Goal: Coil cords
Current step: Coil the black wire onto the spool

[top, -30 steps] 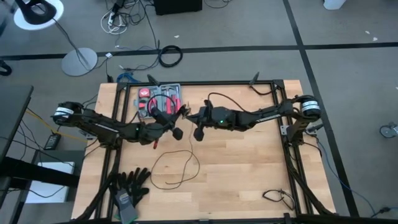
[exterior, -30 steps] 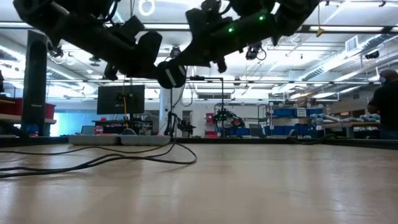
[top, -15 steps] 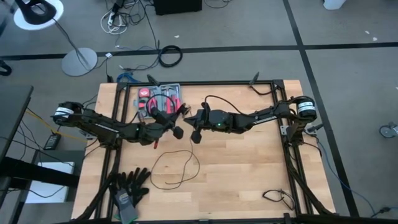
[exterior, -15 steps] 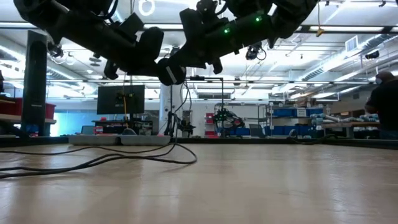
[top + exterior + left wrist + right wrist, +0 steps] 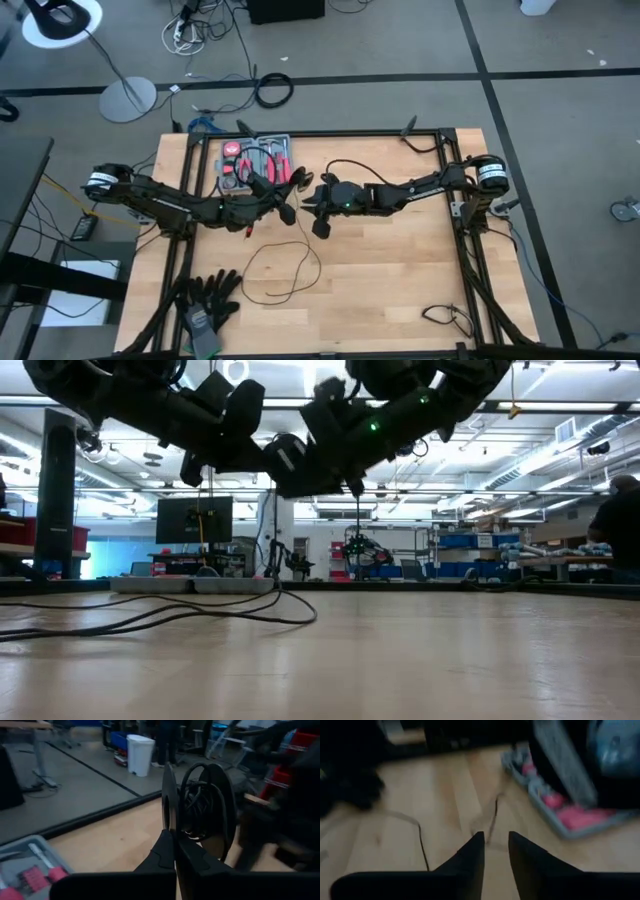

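Observation:
The cord is a thin black wire. Part of it lies in a loose loop (image 5: 283, 270) on the wooden table, also seen in the low view (image 5: 150, 618). Part is wound on a small round black spool-like disc (image 5: 200, 805). My left gripper (image 5: 287, 208) is above the table's middle, shut on that disc. My right gripper (image 5: 320, 224) is right beside it and above the table. Its fingers (image 5: 475, 852) stand a narrow gap apart. A thin wire (image 5: 492, 817) runs toward that gap. My left gripper pinches the edge of one flat round flange (image 5: 168, 805) of the disc between its two fingertips. The disc stands on edge beyond the fingers, lifted clear of the table, with turns of wire (image 5: 197, 795) between its two flanges. Whether my right gripper touches the wire, I cannot tell.
A grey tray of red-handled tools (image 5: 255, 160) stands at the far left, just behind the grippers. Black gloves (image 5: 205, 298) lie at the near left corner. A short black cable (image 5: 445, 318) lies near the near right corner. The right half of the table (image 5: 400, 270) is bare wood.
My left gripper has risen a little with the disc. My right gripper has turned and moved lower, slightly toward the table's near edge. The wire loop on the table has stayed where it was.

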You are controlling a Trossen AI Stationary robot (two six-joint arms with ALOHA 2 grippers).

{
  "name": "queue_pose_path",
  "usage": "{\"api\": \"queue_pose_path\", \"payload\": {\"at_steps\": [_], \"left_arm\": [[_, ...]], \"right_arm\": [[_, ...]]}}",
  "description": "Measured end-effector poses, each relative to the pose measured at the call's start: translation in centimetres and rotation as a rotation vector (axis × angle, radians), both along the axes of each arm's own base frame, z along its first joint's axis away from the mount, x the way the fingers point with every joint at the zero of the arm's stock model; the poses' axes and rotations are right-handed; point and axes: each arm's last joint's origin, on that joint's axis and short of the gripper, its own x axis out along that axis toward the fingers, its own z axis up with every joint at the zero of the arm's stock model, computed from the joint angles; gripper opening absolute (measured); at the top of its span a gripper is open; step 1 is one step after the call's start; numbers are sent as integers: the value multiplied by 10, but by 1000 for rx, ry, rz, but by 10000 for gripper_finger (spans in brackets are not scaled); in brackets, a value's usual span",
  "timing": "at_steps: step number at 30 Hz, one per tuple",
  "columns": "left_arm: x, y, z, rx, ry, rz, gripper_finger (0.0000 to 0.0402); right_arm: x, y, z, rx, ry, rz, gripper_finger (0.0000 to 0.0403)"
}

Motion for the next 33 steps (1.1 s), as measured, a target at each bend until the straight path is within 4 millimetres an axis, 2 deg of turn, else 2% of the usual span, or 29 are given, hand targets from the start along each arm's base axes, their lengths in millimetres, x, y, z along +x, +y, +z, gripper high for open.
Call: {"api": "queue_pose_path", "payload": {"at_steps": [6,12,14,17,19,22,24,27,33], "left_arm": [[-13,-2,-15,-29,-83,-32,0],[-41,0,-34,-66,-250,-64,0],[-50,0,-38,-71,-295,-70,0],[-59,1,-43,-73,-321,-74,0],[-62,2,-44,-74,-332,-74,0],[-63,2,-45,-69,-327,-75,0],[-63,2,-45,-60,-320,-77,0],[-63,2,-45,-53,-318,-78,0],[-63,2,-43,-54,-342,-79,0]], "right_arm": [[-11,4,-12,32,176,-13,111],[-22,17,-30,46,164,-4,112],[-28,20,-39,50,89,-4,112],[-42,22,-50,61,-111,8,112],[-53,21,-57,70,-273,7,112],[-60,19,-74,50,-383,-22,112],[-54,17,-86,9,-380,-29,112],[-35,16,-98,-3,-362,-24,112],[-5,12,-99,2,-397,-13,126]]}}
